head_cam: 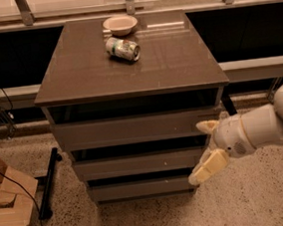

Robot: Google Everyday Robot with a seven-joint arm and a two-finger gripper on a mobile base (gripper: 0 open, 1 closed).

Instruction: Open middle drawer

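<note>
The middle drawer [136,164] is a flat grey-brown front with a tiny pale speck, between the taller top front [133,129] and the smaller bottom front [139,188]. All three fronts look closed. My gripper [205,148] is at the right end of the middle drawer, in front of the cabinet's right corner. It is open and empty. One pale finger [207,126] sits at the top drawer's lower edge. The other finger [207,167] hangs near the bottom drawer's upper edge. The white arm reaches in from the right.
A pale bowl [120,24] and a can lying on its side [123,49] rest on the cabinet top [78,76]. A cardboard box [8,208] and a black stand leg [48,181] are on the floor at left. Speckled floor lies in front.
</note>
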